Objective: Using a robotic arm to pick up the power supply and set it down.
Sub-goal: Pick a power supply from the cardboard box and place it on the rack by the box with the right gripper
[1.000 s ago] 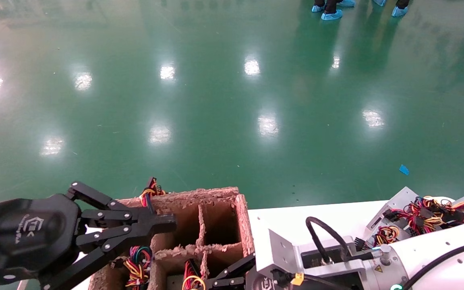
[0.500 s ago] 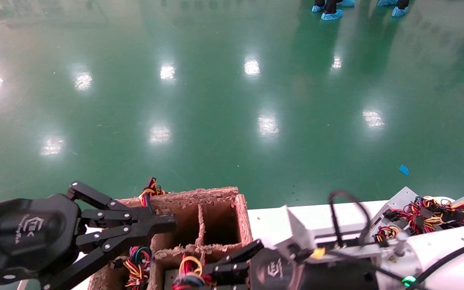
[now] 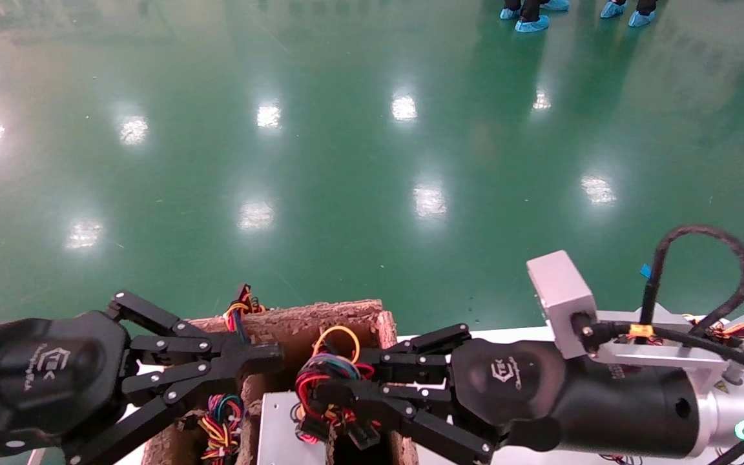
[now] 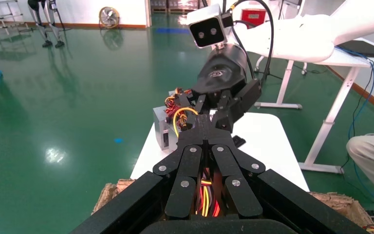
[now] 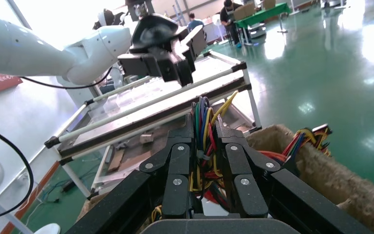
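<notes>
My right gripper (image 3: 341,382) (image 5: 204,126) is shut on a wire bundle (image 3: 320,374) of red, yellow, green and blue wires. The silver-grey unit (image 3: 278,426) under that bundle is still in the brown pulp tray (image 3: 346,311). The power supply (image 4: 161,127), a silver box with red, yellow and black wires (image 3: 737,332), lies at the right end of the white table (image 3: 504,337), mostly hidden behind my right arm. My left gripper (image 3: 270,354) (image 4: 205,120) hovers shut and empty over the tray's left cells, beside the right gripper.
The tray's left cells hold other units with coloured wire bundles (image 3: 220,420). Beyond the table lies open green floor (image 3: 359,161), with people's feet (image 3: 530,22) far off. A metal rack (image 5: 175,105) stands behind my left arm.
My right gripper has risen from deep in the tray, pulling the multicolour bundle and its silver unit upward. The left arm has stayed still.
</notes>
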Motion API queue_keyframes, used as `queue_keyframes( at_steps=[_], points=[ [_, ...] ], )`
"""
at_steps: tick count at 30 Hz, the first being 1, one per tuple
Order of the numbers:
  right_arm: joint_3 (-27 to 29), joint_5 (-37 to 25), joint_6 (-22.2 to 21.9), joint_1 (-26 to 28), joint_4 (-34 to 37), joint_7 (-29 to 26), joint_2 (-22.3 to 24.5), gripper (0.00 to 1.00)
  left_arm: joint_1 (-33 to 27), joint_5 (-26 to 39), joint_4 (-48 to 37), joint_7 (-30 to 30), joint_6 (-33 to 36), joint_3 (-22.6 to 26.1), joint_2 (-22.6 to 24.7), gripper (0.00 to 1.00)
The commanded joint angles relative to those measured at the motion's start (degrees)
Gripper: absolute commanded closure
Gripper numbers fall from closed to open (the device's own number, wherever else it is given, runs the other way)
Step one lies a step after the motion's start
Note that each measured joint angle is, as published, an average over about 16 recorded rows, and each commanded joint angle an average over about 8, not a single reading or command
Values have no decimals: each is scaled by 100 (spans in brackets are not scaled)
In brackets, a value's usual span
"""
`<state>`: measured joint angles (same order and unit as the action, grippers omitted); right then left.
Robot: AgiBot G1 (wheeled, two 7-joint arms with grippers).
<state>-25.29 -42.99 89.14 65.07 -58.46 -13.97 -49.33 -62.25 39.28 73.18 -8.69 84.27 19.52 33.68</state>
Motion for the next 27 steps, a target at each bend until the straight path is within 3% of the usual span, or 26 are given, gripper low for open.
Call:
queue_keyframes(
  at_steps=[1,14,27],
  points=[
    [21,73,-15,-5,-33,-8,38,100,0,0,0,0,0,0,0,100],
    [469,880,-170,180,-195,-71,159,100,0,-1,0,1,-1,2,-1,100],
    [685,1104,-482,479,-588,-135,165,100,-1,-2,0,2,-1,3,-1,100]
  ],
)
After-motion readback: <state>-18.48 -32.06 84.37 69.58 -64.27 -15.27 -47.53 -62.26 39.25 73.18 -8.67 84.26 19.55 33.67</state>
